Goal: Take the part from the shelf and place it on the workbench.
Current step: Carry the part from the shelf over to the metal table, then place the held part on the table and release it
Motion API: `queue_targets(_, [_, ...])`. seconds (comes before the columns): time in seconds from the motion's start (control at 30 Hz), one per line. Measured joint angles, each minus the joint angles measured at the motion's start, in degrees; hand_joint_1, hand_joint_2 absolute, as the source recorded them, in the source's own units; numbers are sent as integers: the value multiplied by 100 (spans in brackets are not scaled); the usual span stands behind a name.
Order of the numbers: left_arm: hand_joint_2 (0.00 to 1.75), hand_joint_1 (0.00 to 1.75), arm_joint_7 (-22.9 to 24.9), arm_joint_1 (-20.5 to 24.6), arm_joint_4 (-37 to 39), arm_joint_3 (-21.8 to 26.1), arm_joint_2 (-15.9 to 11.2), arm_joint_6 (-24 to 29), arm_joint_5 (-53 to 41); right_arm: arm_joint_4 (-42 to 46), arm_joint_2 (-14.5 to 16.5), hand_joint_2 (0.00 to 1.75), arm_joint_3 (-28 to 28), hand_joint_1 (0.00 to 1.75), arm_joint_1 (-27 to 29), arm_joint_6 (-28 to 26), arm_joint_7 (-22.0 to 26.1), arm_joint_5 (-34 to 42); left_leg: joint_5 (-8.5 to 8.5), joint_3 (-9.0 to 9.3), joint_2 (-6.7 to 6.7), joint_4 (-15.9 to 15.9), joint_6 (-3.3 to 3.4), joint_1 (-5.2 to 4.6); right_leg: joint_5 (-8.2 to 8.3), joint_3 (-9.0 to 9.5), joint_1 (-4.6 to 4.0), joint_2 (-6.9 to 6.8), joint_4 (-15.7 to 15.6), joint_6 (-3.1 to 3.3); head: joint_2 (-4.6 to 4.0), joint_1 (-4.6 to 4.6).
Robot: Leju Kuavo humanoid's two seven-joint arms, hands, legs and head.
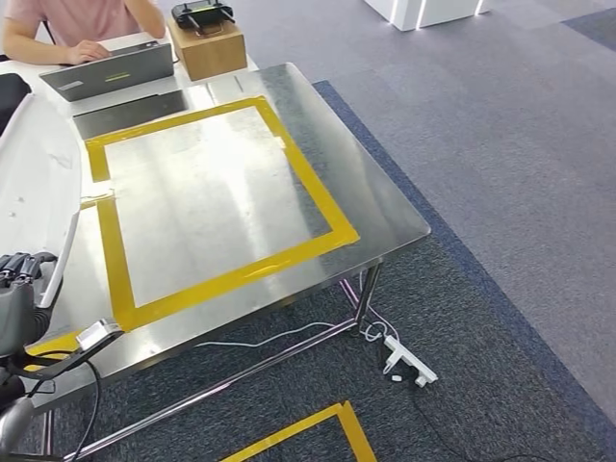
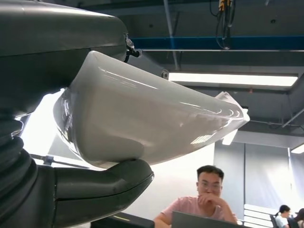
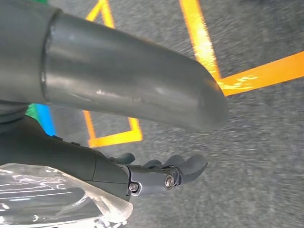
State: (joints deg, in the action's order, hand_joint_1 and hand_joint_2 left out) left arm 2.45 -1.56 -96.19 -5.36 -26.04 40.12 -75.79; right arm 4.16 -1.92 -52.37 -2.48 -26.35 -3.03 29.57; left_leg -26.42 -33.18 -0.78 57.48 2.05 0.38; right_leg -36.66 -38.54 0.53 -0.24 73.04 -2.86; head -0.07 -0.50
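head view high above workbench (image 1: 377, 192)

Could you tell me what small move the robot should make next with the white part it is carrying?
Probably carry the white part, held in the left hand, rightward over the workbench until it hangs above the yellow-taped square, since it sits at the bench's left edge.

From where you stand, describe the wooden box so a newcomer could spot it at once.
Start at the steel workbench with the yellow tape frame. Beyond its far edge, beside the grey laptop a person is using, stands the wooden box. It is the only brown block there, with a black controller on top.
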Motion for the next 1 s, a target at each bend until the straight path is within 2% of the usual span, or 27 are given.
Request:
queue_targets(0.03, [175, 175, 2, -5, 0, -11, 2, -1, -2, -1, 0, 0, -5, 0, 10, 2, -3, 1, -1, 3, -61, 2, 0, -2, 60, -65, 0, 8, 59, 4, 0, 4])
queue_targets(0.07, [175, 175, 4, -9, 0, -20, 4, -2, -3, -1, 0, 0, -9, 0, 19, 3, -5, 2, -4, 9, -123, 4, -3, -1, 232, -16, 1, 19, -117, 14, 0, 9])
queue_targets(0.13, [175, 175, 13, -12, 0, -27, 6, -7, -7, -1, -1, 0, -12, 0, 25, 7, -6, 3, -15, 22, -238, 12, -23, -3, 666, 311, 9, 135, -904, 47, 0, 14])
queue_targets(0.17, [175, 175, 21, -8, -1, -29, 7, -18, -13, -2, -2, 0, -13, 0, 24, 10, -6, 7, -25, 17, -286, 28, -42, -10, 793, 480, 18, 211, -1259, 63, 0, 12])
queue_targets(0.2, [175, 175, 33, -9, -1, -32, 7, -33, -22, -2, -2, 0, -13, 0, 21, 15, -6, 13, -27, 6, -327, 38, -70, -12, 844, 593, 20, 271, -1478, 77, 0, 10])
queue_targets(0.23, [175, 175, 47, -14, -2, -36, 5, -50, -32, -3, -2, 0, -14, 0, 18, 20, -6, 20, -25, -9, -366, 45, -104, -9, 828, 643, 16, 299, -1553, 94, 0, 9])
queue_targets(0.3, [175, 175, 76, -35, -7, -45, 1, -72, -45, -3, -2, 0, -19, 0, 4, 25, -7, 34, -20, -30, -429, 44, -178, 11, 837, 674, 12, 234, -1576, 143, 0, 10])
queue_targets(0.37, [175, 175, 101, -37, -17, -48, -3, -76, -48, -3, -1, 0, -27, 0, 0, 23, -8, 44, -149, -103, -296, 221, -246, 11, 854, 701, 26, 147, -1609, 211, 0, -7])
queue_targets(0.43, [175, 175, 120, -28, -21, -53, -2, -78, -49, -5, -1, 0, -42, 0, 10, 21, -6, 53, -486, -380, -71, 845, -301, 15, 848, 721, 28, 51, -1627, 264, 0, -28])
queue_targets(0.47, [175, 175, 125, -30, -20, -62, -2, -79, -49, -7, -1, 0, -50, 0, 14, 20, -6, 57, -660, -569, -17, 1249, -322, 25, 839, 724, 24, 3, -1626, 281, 0, -33])
queue_targets(0.5, [175, 175, 128, -39, -20, -74, 0, -81, -49, -9, -2, 0, -56, 0, 18, 20, -6, 62, -760, -718, 2, 1559, -336, 36, 830, 729, 20, -42, -1625, 287, 0, -32])
queue_targets(0.53, [175, 175, 129, -46, -20, -86, 1, -84, -49, -10, -2, 0, -62, 0, 21, 19, -7, 65, -755, -785, 8, 1693, -344, 45, 819, 737, 17, -88, -1624, 287, 0, -33])
queue_targets(0.57, [175, 175, 129, -49, -20, -97, 1, -87, -50, -11, -2, 0, -67, 0, 24, 19, -7, 66, -636, -738, 15, 1591, -345, 50, 806, 753, 16, -132, -1623, 282, 0, -33])
queue_targets(0.63, [175, 175, 129, -46, -21, -108, 1, -93, -51, -12, -2, 0, -84, 0, 26, 20, -7, 66, -232, -379, 106, 861, -319, 47, 770, 803, 13, -210, -1623, 254, 0, -34])
queue_targets(0.67, [175, 175, 130, -38, -21, -113, 1, -97, -52, -13, -2, 0, -93, 0, 23, 20, -7, 67, -96, -189, 187, 482, -293, 25, 750, 822, 0, -243, -1617, 228, 0, -35])
queue_targets(0.7, [175, 175, 130, -30, -23, -119, 0, -100, -55, -13, -2, 0, -103, 0, 20, 20, -6, 68, -30, -62, 257, 219, -262, 3, 733, 832, -14, -273, -1611, 202, 1, -34])
queue_targets(0.73, [175, 175, 131, -25, -25, -124, -1, -103, -58, -14, -2, 0, -110, 0, 15, 20, -6, 69, -34, -9, 299, 97, -232, -19, 719, 835, -26, -305, -1607, 176, 1, -29])
queue_targets(0.8, [175, 175, 131, -25, -29, -131, -2, -106, -66, -14, -2, 0, -116, 0, -2, 19, -8, 71, -55, -13, 247, 67, -165, -31, 699, 848, -36, -373, -1617, 122, 1, -23])
queue_targets(0.87, [175, 175, 131, -19, -40, -131, -2, -111, -69, -15, -1, 0, -118, 0, -15, 19, -7, 74, -39, 0, 178, 33, -87, -7, 588, 797, -25, -286, -1502, 61, 1, -12])
queue_targets(0.93, [175, 175, 132, -2, -49, -138, -1, -123, -75, -16, 1, 0, -120, 0, -19, 19, -1, 82, -29, 8, 123, 11, -26, 13, 285, 516, -9, -90, -940, 26, 0, 12])
queue_targets(1.0, [175, 175, 134, 1, -50, -151, 1, -138, -85, -17, 1, 0, -122, 0, -13, 19, 2, 92, -35, 6, 56, 13, -5, 8, -11, 100, -3, -8, -148, 13, 0, 24])
